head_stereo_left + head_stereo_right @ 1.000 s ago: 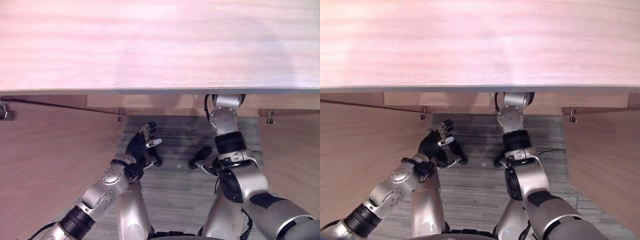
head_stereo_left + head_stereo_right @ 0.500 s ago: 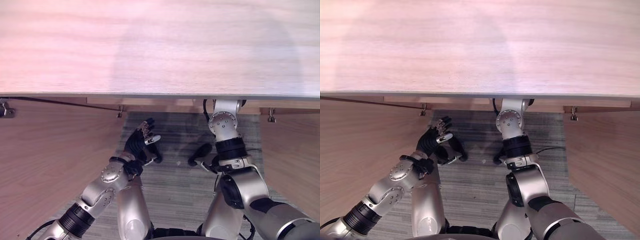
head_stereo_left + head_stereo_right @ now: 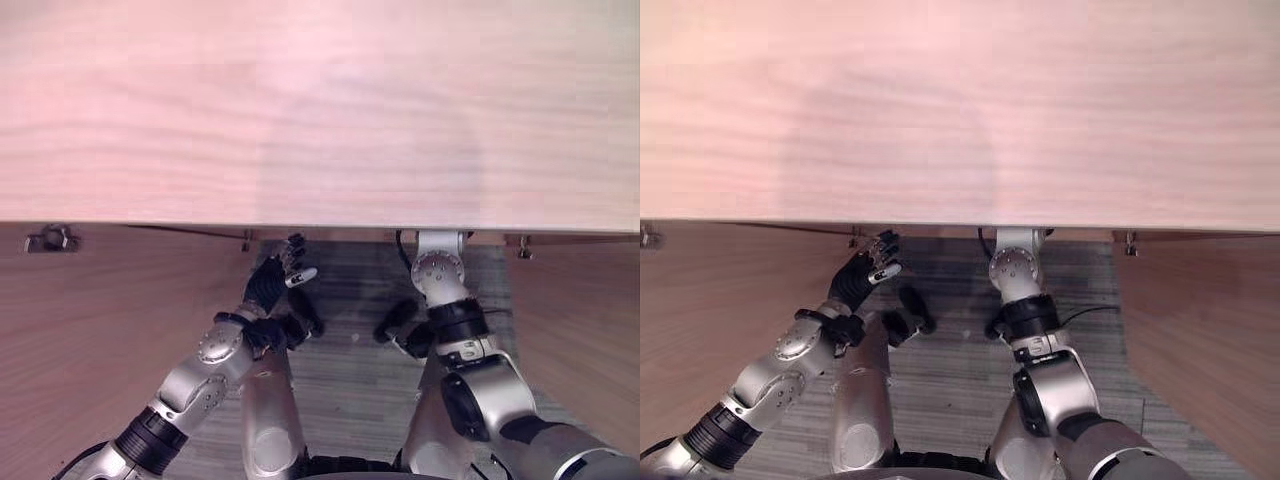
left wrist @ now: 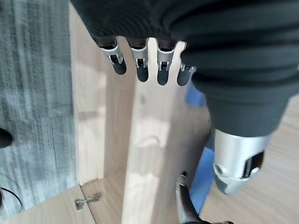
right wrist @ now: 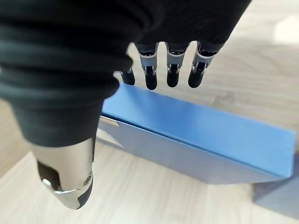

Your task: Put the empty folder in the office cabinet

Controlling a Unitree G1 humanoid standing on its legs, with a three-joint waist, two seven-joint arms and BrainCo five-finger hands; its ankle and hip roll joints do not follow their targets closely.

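Note:
The blue folder (image 5: 201, 135) lies flat on the pale wood shelf inside the cabinet. My right hand (image 5: 172, 70) hovers just over its near edge, open, fingers straight and thumb apart, not gripping it. In the eye views my right forearm (image 3: 440, 280) runs in under the cabinet top (image 3: 320, 110), which hides that hand. My left hand (image 3: 275, 285) is open and holds nothing, just below the cabinet's front edge. Its wrist view looks past straight fingers (image 4: 140, 70) at an upright wooden panel (image 4: 149, 140), with a strip of the blue folder (image 4: 202, 175) beyond it.
The cabinet's two doors stand swung open, the left door (image 3: 90, 330) and the right door (image 3: 590, 320), hinges (image 3: 50, 238) at their tops. Grey carpet (image 3: 350, 370) lies between them. The wide wooden top overhangs both arms.
The whole view has shifted, so the cabinet top covers more of it. My left hand has risen closer to the cabinet's front edge. My right arm stays under the top.

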